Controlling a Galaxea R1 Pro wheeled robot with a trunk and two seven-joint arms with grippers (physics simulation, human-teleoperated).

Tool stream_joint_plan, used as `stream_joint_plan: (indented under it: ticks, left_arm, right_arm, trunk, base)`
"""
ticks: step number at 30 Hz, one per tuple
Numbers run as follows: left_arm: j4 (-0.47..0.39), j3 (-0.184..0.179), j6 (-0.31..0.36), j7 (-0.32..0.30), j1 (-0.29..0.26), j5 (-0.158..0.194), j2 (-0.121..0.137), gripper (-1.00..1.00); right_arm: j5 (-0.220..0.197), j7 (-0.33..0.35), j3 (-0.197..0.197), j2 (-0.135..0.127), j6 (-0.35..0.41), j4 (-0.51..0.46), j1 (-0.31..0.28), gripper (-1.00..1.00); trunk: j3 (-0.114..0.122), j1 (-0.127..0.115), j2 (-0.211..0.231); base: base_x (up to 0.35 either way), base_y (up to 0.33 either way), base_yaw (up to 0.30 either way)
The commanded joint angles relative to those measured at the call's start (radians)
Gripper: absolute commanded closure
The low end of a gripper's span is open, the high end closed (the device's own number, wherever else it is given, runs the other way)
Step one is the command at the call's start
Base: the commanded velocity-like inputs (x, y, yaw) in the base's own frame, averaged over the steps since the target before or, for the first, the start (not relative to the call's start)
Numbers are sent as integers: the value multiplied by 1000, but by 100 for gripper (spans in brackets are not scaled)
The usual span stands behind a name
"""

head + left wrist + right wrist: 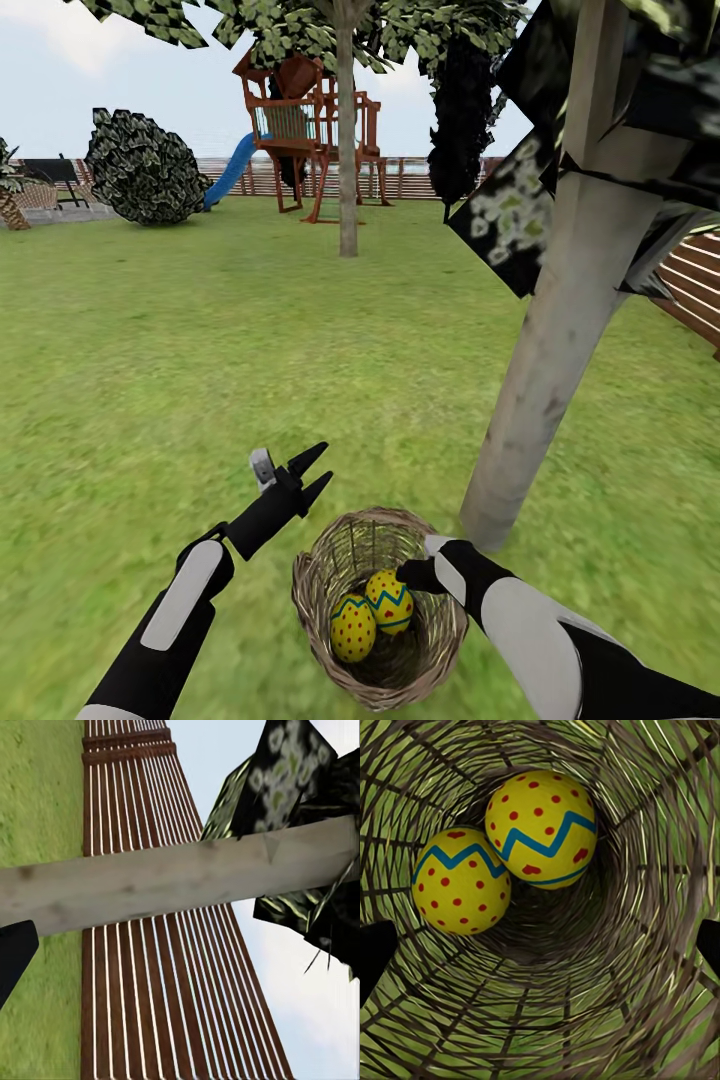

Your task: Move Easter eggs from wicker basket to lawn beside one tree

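Mottled green lawn spreads back to a wooden play tower with a blue slide and a slatted fence. Your wicker basket sits on the grass just beside the pale, smooth trunk of the tree, standing upright, its open twig weave letting the grass show through. Two Easter eggs lie touching inside: one nearer the rim, the other deeper; both are hard-looking, glossy and round, yellow with red dots and a blue zigzag. A third egg is not visible from here.

Your right tool is inside the basket mouth, fingers spread wide with nothing between them, eggs ahead of it. Your left tool hangs above the lawn beside the basket, parted and empty.

Watch for this: the eggs are smooth and curved, so an off-centre pinch could squirt one away, or nudge its neighbour. The basket looks light, and pushing on its wall could tip it.
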Motion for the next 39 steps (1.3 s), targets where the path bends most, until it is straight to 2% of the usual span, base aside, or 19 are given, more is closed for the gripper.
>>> stream_joint_plan:
  ticks: [1,17,24,25,26,31,37,39]
  left_arm:
    - [0,1,7,-3,-1,7,0,-100]
    - [-1,1,8,-8,-1,7,0,-100]
    - [0,1,8,-8,-1,7,0,-100]
    - [0,1,8,-8,-1,7,0,-100]
    - [0,0,8,-8,-1,7,0,-100]
    - [1,0,8,-8,-1,7,0,-100]
    - [2,0,8,-8,-1,7,0,-100]
    - [2,0,8,-7,-1,7,0,-100]
  right_arm:
    - [10,0,-8,1,6,-2,0,-100]
    - [15,-20,9,13,11,-11,-14,-100]
    - [14,-19,13,17,19,-10,-49,-100]
    - [14,-19,13,20,28,-10,-57,-100]
    - [15,-17,14,20,82,-10,-78,-100]
    - [22,-10,17,20,122,-7,-91,-100]
    - [30,-7,79,20,124,-5,-91,-100]
    - [30,-7,89,20,125,-7,-91,-100]
  trunk:
    - [-4,4,-8]
    - [-54,65,-120]
    - [-76,92,-169]
    - [-79,96,-176]
    - [-82,100,-183]
    - [-98,119,-218]
    - [-117,142,-260]
    - [-123,149,-274]
  base:
    - [0,0,0]
    - [0,0,0]
    - [0,0,0]
    - [0,0,0]
    - [0,0,0]
    - [0,0,0]
    - [0,0,90]
    - [0,0,259]
